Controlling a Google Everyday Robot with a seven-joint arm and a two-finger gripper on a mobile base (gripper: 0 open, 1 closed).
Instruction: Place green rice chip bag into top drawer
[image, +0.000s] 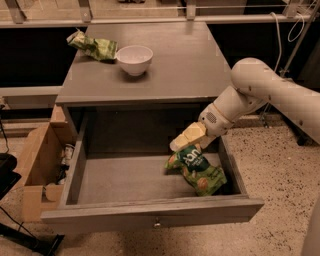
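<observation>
The green rice chip bag is inside the open top drawer, at its right side. Its lower end rests on the drawer floor near the right wall, and its dark logo patch faces up. My gripper hangs just above the bag's upper end, at the tip of the white arm that reaches in from the right. The bag's top edge meets the gripper tip; it is no longer held. The drawer's front panel with its small knob faces me.
On the cabinet top stand a white bowl and a paler yellow-green bag at the back left. An open cardboard box sits on the floor left of the drawer. Speckled floor lies to the right.
</observation>
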